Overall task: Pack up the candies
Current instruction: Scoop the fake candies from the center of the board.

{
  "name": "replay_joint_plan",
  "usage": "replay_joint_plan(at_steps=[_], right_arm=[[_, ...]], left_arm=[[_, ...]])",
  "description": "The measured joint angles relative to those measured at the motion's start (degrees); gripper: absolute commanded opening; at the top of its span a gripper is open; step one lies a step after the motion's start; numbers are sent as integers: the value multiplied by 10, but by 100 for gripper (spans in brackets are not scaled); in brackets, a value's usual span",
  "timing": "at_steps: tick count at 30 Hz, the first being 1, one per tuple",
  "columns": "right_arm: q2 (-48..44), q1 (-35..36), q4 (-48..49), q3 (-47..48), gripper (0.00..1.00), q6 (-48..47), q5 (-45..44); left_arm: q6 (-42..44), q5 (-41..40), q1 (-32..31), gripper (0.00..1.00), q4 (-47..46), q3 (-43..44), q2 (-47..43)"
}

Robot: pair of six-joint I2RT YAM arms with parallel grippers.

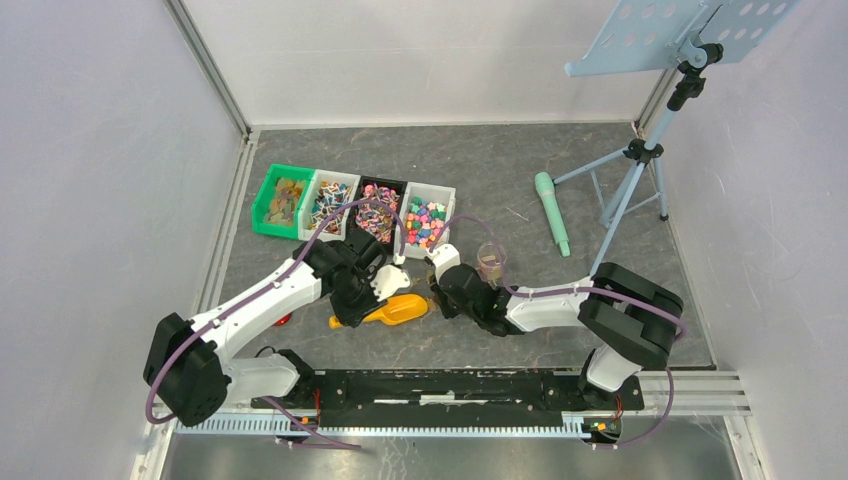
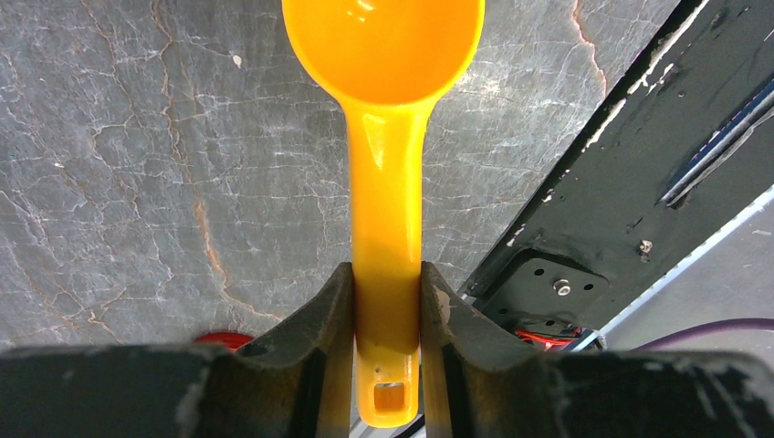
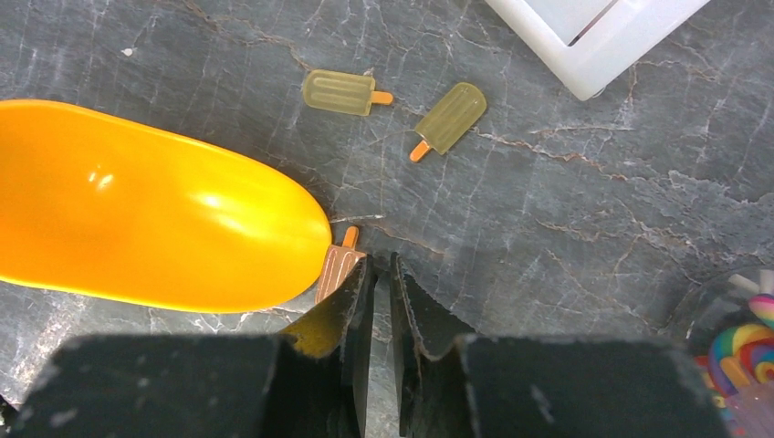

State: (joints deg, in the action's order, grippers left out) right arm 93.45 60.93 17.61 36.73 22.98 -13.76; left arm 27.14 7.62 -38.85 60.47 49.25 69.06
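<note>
Left gripper [image 2: 387, 319] clamps the orange scoop [image 2: 385, 109] by its handle. Right gripper [image 3: 381, 292] looks nearly closed with nothing between its fingers, and a brown popsicle candy [image 3: 334, 266] sits at its 11 o'clock. Two yellowish popsicle candies [image 3: 339, 92] lie farther off toward 12 o'clock, on the grey table [image 3: 566, 219].

Grey marbled tabletop [image 1: 480, 165], bins [image 1: 352, 207], green microphone [image 1: 551, 212]

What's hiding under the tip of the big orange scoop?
A small brown popsicle-shaped candy pokes out from under the orange scoop, right by the right gripper. Only its stick end and some ridged body show; the rest is covered by scoop and gripper.
</note>
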Motion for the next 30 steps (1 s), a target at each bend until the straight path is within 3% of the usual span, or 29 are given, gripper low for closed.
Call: replay_joint_plan(at_steps=[19, 24, 30], right_arm=[[-12, 7, 61, -9, 18, 68, 80], [-16, 6, 48, -5, 18, 61, 72], [-82, 1, 12, -3, 19, 37, 42]], left_arm=[[0, 0, -9, 2, 3, 8, -5], [-6, -5, -9, 2, -11, 5, -24], [-17, -22, -9, 2, -43, -19, -69]])
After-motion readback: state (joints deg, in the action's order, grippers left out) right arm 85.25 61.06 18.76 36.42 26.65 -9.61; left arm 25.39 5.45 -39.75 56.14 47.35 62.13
